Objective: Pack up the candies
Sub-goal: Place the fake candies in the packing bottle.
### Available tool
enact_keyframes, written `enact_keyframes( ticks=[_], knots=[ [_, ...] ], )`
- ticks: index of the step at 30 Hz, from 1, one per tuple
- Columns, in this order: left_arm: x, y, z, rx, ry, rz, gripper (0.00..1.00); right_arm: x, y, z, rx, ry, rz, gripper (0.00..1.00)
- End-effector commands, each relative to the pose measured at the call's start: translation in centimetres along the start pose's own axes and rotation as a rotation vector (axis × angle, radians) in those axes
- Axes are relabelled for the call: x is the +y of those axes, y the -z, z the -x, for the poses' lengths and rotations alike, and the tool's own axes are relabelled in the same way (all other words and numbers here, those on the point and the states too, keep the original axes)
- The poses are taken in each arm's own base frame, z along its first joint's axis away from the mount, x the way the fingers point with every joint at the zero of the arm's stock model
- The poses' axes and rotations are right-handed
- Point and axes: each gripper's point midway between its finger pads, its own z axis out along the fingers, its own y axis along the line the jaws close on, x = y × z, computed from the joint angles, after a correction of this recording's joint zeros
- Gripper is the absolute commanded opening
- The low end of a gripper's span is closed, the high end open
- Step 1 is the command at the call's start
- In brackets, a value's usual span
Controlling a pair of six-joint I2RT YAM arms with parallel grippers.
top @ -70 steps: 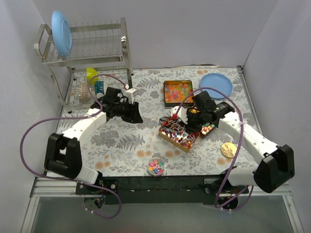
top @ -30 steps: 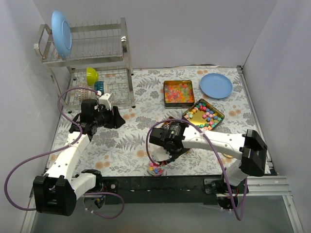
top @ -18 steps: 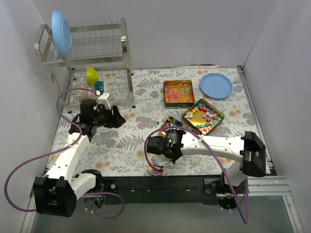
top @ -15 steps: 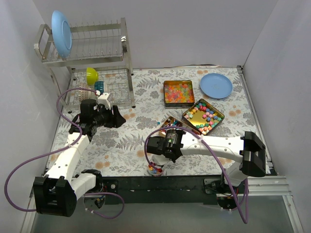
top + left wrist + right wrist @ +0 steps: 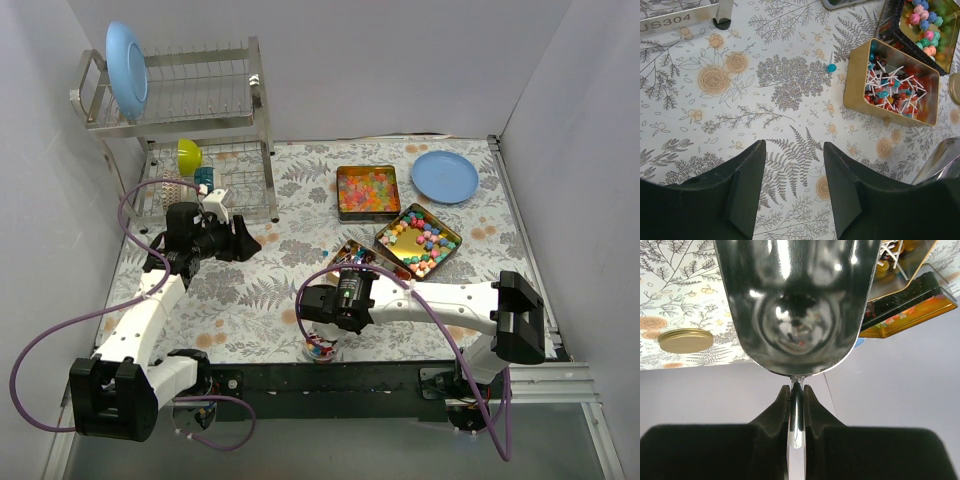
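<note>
Chunky pink, green, yellow and blue candies (image 5: 420, 240) fill a gold tin at the right. Orange-pink gummies (image 5: 366, 190) fill a tin behind it. Wrapped lollipop candies (image 5: 895, 85) lie in a third tin, and one blue one (image 5: 831, 67) lies loose on the table. A small clear bowl of mixed candies (image 5: 320, 349) stands at the front edge. My right gripper (image 5: 796, 390) is shut on the handle of a shiny metal scoop (image 5: 796, 305); in the top view it (image 5: 327, 320) hangs just above that bowl. My left gripper (image 5: 792, 190) is open and empty over the tablecloth, at the left in the top view (image 5: 243, 241).
A dish rack (image 5: 180, 110) with a blue plate, a yellow cup and other items stands at the back left. A blue plate (image 5: 444, 176) lies at the back right. A round gold lid (image 5: 685, 340) lies on the table near the right arm.
My right arm has swung from the tins to the front edge with the scoop, stopping over the small bowl. My left arm has drawn back to the left.
</note>
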Motion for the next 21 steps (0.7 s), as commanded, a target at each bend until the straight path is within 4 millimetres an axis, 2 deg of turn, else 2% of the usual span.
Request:
enact_keyframes(
  ticks=[1, 6, 9, 11, 12, 13, 14, 15, 16, 17, 18, 19, 20, 21],
  knots=[
    [-0.9, 0.4, 2.0, -0.048, -0.031, -0.037, 0.49, -0.3, 0.6, -0.6, 0.027, 0.013, -0.02, 0.01],
    [-1.7, 0.1, 2.7, -0.049, -0.02, -0.088, 0.49, -0.1, 1.0, -1.1, -0.007, -0.026, -0.024, 0.01],
    [-2.3, -0.8, 3.3, -0.036, -0.03, -0.118, 0.48, 0.0, 1.3, -2.0, -0.089, -0.13, 0.002, 0.01],
    [-2.5, -1.9, 3.4, -0.013, -0.032, -0.131, 0.47, -0.1, 1.0, -3.9, -0.125, -0.264, 0.031, 0.01],
    [-3.2, -2.4, 3.6, -0.005, -0.058, -0.149, 0.47, -0.4, 1.2, -4.1, -0.176, -0.327, 0.048, 0.01],
    [-3.7, -2.8, 4.4, -0.007, -0.078, -0.158, 0.47, -0.5, 0.5, -6.0, -0.183, -0.444, 0.077, 0.01],
    [-4.2, -3.3, 4.6, 0.001, -0.098, -0.168, 0.46, -0.9, 0.4, -6.9, -0.213, -0.518, 0.074, 0.01],
    [-5.0, -4.7, 3.8, 0.044, -0.118, -0.188, 0.46, -1.2, 0.2, -7.1, -0.269, -0.582, 0.092, 0.01],
    [-5.5, -5.3, 5.0, 0.029, -0.165, -0.183, 0.46, -1.1, -1.0, -9.4, -0.264, -0.699, 0.112, 0.01],
    [-6.1, -6.0, 5.0, 0.042, -0.183, -0.193, 0.46, -1.7, -1.5, -10.2, -0.287, -0.758, 0.087, 0.01],
    [-6.5, -7.8, 3.9, 0.096, -0.185, -0.205, 0.46, -1.8, -2.1, -10.5, -0.315, -0.811, 0.102, 0.01],
    [-6.6, -8.6, 4.1, 0.107, -0.184, -0.189, 0.46, -1.8, -2.8, -12.2, -0.312, -0.896, 0.107, 0.01],
    [-7.3, -9.3, 5.2, 0.098, -0.191, -0.189, 0.46, -2.1, -3.3, -12.5, -0.32, -0.964, 0.122, 0.01],
    [-8.3, -10.1, 5.3, 0.109, -0.197, -0.2, 0.46, -2.7, -3.4, -12.6, -0.359, -1.015, 0.123, 0.01]
  ],
)
